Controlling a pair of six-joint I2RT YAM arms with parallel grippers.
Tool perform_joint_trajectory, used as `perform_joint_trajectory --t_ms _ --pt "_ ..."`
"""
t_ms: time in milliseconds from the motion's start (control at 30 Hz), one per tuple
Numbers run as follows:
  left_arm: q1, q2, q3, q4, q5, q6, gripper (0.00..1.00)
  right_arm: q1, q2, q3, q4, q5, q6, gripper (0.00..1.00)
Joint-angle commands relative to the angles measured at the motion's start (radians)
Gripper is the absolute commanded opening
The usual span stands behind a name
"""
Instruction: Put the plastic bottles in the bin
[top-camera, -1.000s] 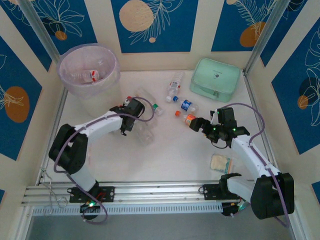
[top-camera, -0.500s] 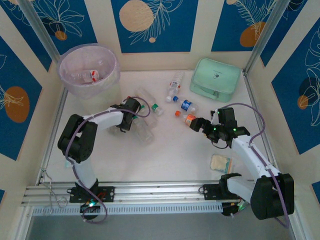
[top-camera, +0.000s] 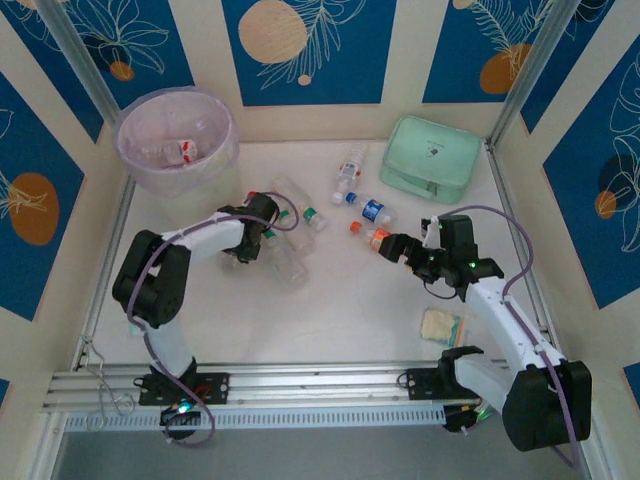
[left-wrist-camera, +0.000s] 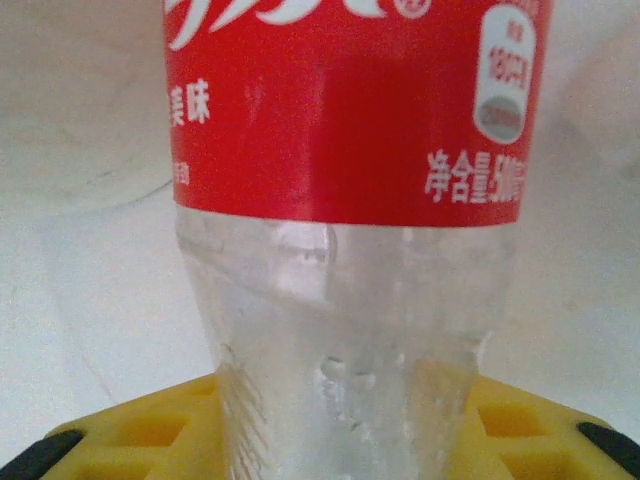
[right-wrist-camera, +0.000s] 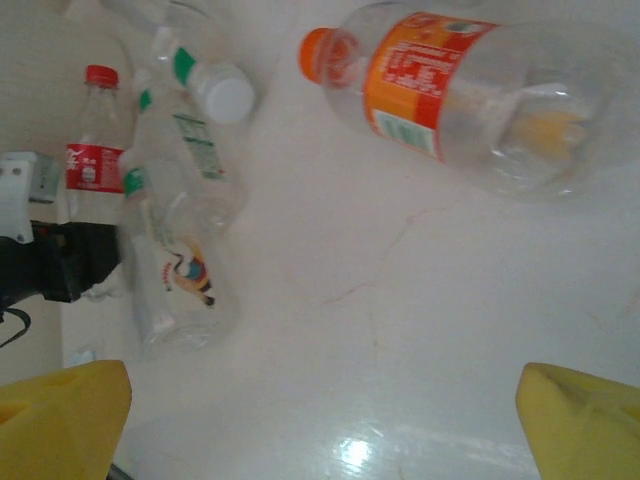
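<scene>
Within the last second the left arm has tucked its elbow in, bringing the left gripper (left-wrist-camera: 345, 432) onto a red-labelled bottle (left-wrist-camera: 350, 110) left of the table's (top-camera: 340, 310) middle. This is just in front of the bin (top-camera: 185, 186) at the far-left corner. Its 2 yellow pads (left-wrist-camera: 150, 440) are closing on the clear body from both sides, so the grasp is not yet made and a lift toward the table's middle seems next. The right gripper (right-wrist-camera: 325, 425) has barely shifted, spread wide and empty, facing an orange-capped bottle (right-wrist-camera: 470, 95). Other bottles (top-camera: 372, 210) lie nearer the far edge.
</scene>
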Motion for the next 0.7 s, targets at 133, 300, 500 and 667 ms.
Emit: perform_joint_trajectory --t_ms 133,300,500,667 --pt "-0.145 -0.252 0.024 -0.048 0.23 -0.045 0.41 0.053 -0.047 -0.015 0.265 -0.251 -0.01 1.0" --pt "-0.198 -0.395 -0.091 0.216 0.619 -0.073 0.41 0.131 0.011 0.031 0.376 -0.379 -0.07 0.89" --pt "-0.26 -0.451 -0.152 0.378 0.755 -0.098 0.41 0.205 0.122 0.104 0.459 -0.387 -0.092 0.85" --pt "-0.328 -0.464 -0.176 0.464 0.781 -0.091 0.41 0.238 0.203 0.144 0.536 -0.358 -0.059 0.96"
